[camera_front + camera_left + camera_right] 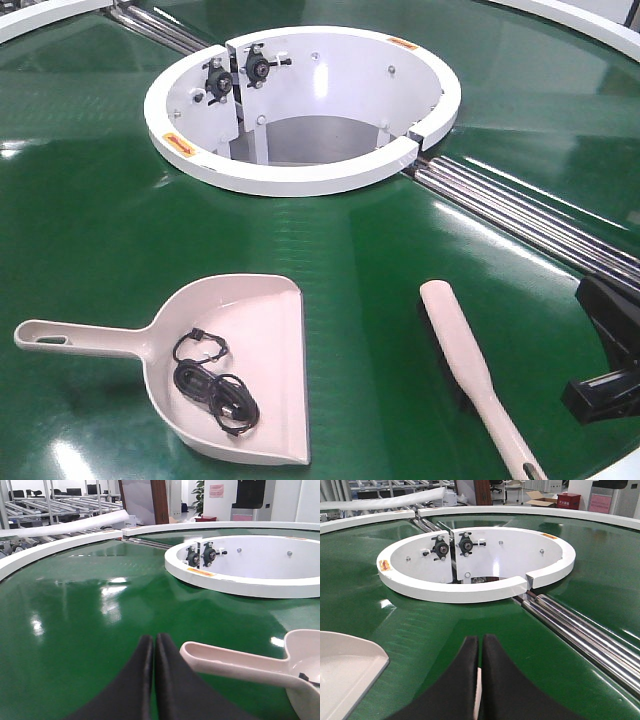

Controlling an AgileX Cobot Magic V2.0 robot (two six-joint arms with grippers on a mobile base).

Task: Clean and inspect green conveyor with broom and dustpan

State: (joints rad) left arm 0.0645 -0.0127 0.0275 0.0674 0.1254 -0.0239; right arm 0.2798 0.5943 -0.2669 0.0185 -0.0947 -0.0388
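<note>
The dustpan (235, 365) lies flat on the green conveyor (90, 230), its handle pointing out to the left of the front view and its flat front edge turned toward the broom (470, 370), which rests apart from it on the right with its dark bristles down and its slotted handle end reaching toward the near edge. That layout suits a two-arm job: each tool sits on the side of the arm likely to take it, handles outward where fingers can reach them. A coiled black cable (212, 385) already sits inside the scoop, so it looks like the debris has been gathered, or was staged there. Beyond both tools stands the white ring opening (300, 105), with steel rollers (520, 215) running off from its gap. The left gripper (153, 642) has its fingers pressed together, empty, hovering well above and short of the dustpan handle (230, 662) rather than around it. The right gripper (481, 645) also shows its fingers closed tip to tip; a pale sliver shows low between them, which may be the broom below, but the wrist view is too tight to say whether anything is pinched. In the front view only a dark part of the right arm (610, 350) shows at the edge, clear of the broom, so I judge neither tool is held yet.
</note>
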